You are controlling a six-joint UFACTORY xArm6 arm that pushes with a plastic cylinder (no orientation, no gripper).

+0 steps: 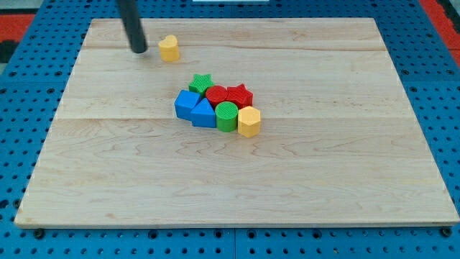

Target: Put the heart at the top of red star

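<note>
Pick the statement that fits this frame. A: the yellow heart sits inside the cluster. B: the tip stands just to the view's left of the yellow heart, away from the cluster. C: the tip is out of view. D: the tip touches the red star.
B: my tip stands just left of the yellow heart, near the view's top, well apart from the red star.

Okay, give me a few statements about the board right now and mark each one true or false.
1. My tip sits to the view's left of the yellow heart, apart from it. True.
2. The yellow heart touches the red star. False: it lies alone, well toward the view's top left of the cluster.
3. The green star is at the cluster's top. True.
4. The yellow hexagon is at the cluster's left end. False: it is at the right end; a blue block is leftmost.
</note>
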